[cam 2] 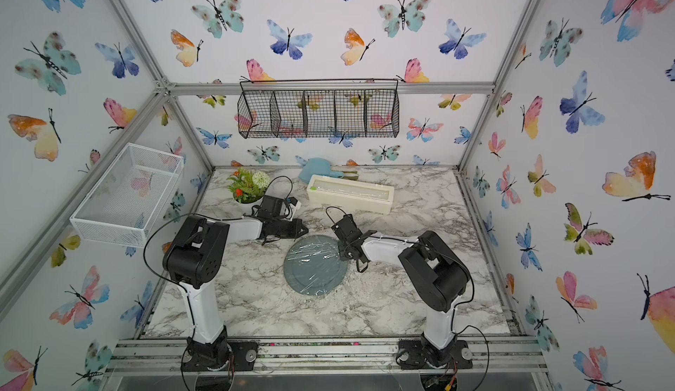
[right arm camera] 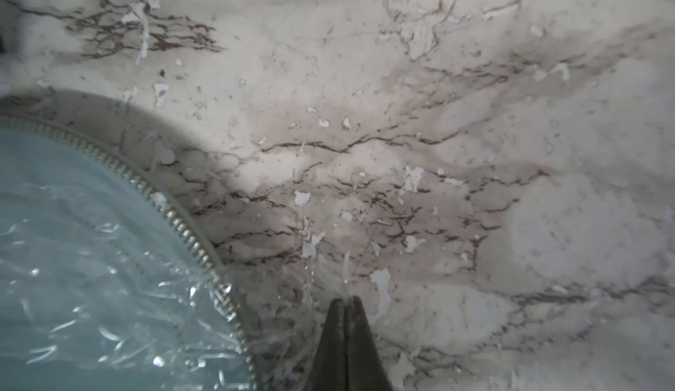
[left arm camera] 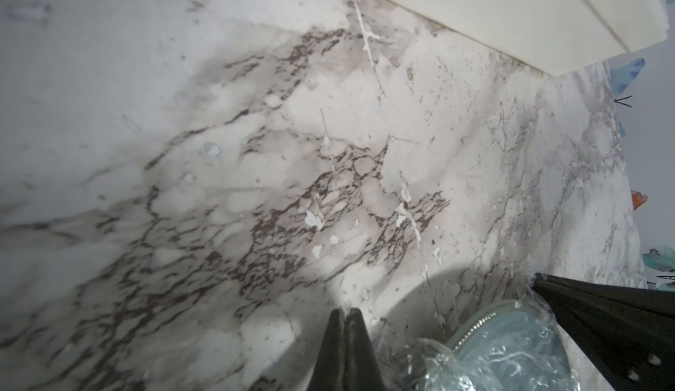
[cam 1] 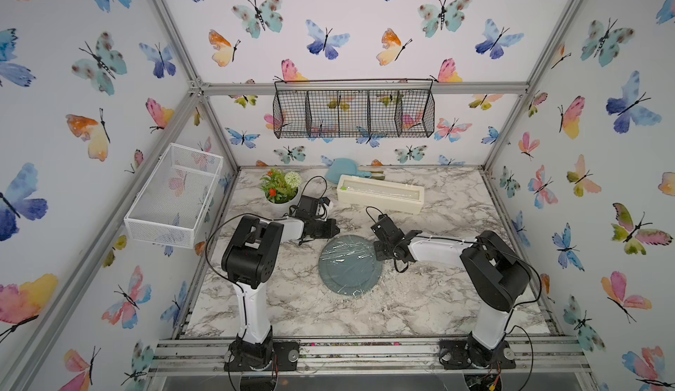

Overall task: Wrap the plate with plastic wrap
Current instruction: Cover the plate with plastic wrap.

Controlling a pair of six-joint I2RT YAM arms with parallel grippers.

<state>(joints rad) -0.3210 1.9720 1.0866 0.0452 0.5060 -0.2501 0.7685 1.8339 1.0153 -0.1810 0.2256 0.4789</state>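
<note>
Right gripper is pinched shut on a stretched edge of the plastic wrap, just off the right rim of the plate. The plate lies flat at the middle of the marble table under wrinkled film. Left gripper, fingers pressed together on nothing, hangs over bare table just beyond the plate's far-left rim. The cream wrap box sits farther back, with a potted plant to its left.
</note>
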